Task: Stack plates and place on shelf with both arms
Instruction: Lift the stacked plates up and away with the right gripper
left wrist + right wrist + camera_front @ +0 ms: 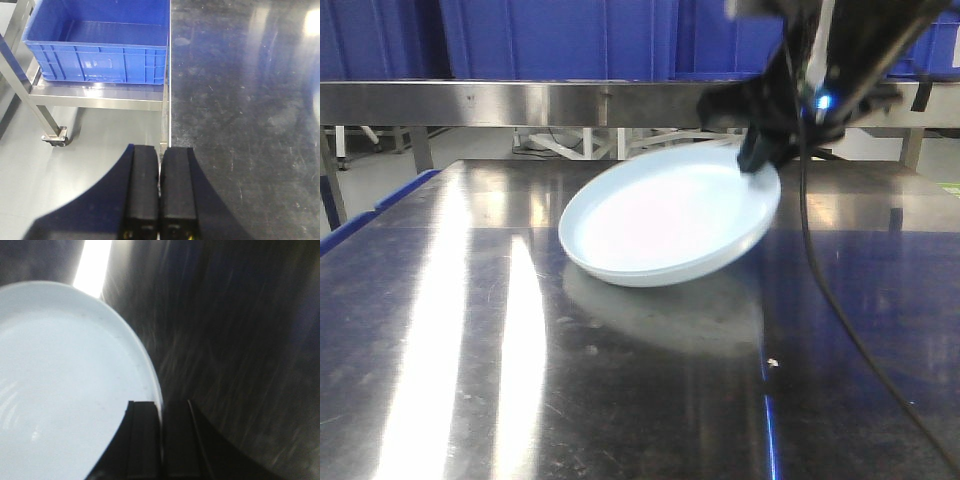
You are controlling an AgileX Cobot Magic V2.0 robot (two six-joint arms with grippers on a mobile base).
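Observation:
A round white plate [665,215] is tilted over the dark steel tabletop [470,350], with its right side raised and its left front edge low. My right gripper [757,158] is shut on the plate's far right rim. In the right wrist view the rim [150,375] runs between the closed fingers of that gripper [161,405]. I cannot make out a second plate. My left gripper [160,149] is shut and empty, over the table's left edge. The shelf's steel front rail [520,102] crosses behind the table.
Blue crates [570,40] stand on the shelf behind the rail. Another blue crate [97,52] sits on a low steel tier [95,97] on castors left of the table. A black cable [840,320] hangs from the right arm across the table's right side.

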